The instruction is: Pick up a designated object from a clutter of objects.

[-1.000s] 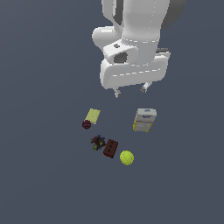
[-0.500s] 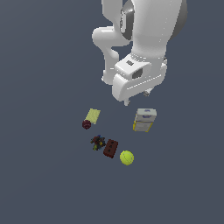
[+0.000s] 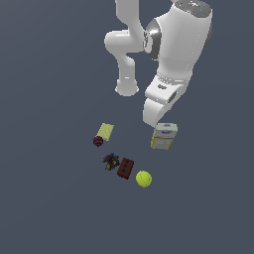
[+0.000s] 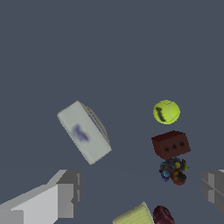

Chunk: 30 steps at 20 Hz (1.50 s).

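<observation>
- Surface: a flat, uniform dark grey-blue ground (image 3: 44,208) fills both views; no walls or edges of a room are visible.
- Arm: the white Panda arm (image 3: 178,54) reaches down from above, its wrist just over the carton in the exterior view.
- Gripper (image 4: 140,190): in the wrist view the two grey fingers (image 4: 68,192) stand far apart, holding nothing.
- Carton box (image 3: 164,136): grey-white with yellow edges and a blue mark, resting on the ground at the exterior view's right, apart from the other items.
- Clutter: tennis ball (image 3: 144,178), red-brown brick (image 3: 125,168) and multicoloured toy (image 3: 110,160) lie in a close row.
- The pale card (image 3: 104,131) and maroon ball (image 3: 98,141) lie just beside each other, toward the exterior view's left.
</observation>
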Tool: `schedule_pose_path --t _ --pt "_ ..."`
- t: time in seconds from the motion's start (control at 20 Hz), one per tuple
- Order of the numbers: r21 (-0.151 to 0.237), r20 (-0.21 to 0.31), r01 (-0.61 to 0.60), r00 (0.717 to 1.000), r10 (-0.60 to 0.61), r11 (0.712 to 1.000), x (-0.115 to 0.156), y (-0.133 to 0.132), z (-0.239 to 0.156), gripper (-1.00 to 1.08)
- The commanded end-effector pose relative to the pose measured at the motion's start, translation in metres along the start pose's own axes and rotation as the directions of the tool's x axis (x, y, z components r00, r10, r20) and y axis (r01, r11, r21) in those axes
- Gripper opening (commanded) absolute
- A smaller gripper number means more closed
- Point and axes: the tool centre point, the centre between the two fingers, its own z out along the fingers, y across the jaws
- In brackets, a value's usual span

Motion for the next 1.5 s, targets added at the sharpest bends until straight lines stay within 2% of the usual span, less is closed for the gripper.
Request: schedule_pose_path --t 0.0,0.25,0.55,1.0,1.25,1.45 --pt "0.005 0.002 0.079 0.997 -0.079 0.997 0.003 -0.008 0.009 1.00" --pt "0.017 0.005 0.232 0.973 -0.232 0.973 0.008 -0.024 0.027 1.00" --pt "0.031 0.003 0.397 0.918 -0.397 0.917 0.012 -0.042 0.046 1.00" --pt "0.044 -0.003 0.539 0.842 -0.540 0.841 0.015 -0.060 0.064 1.00" --pt "0.046 -0.005 0.569 0.822 -0.569 0.821 0.015 -0.064 0.068 1.00" --pt "0.046 -0.004 0.567 0.823 -0.568 0.822 0.015 -0.064 0.068 1.00"
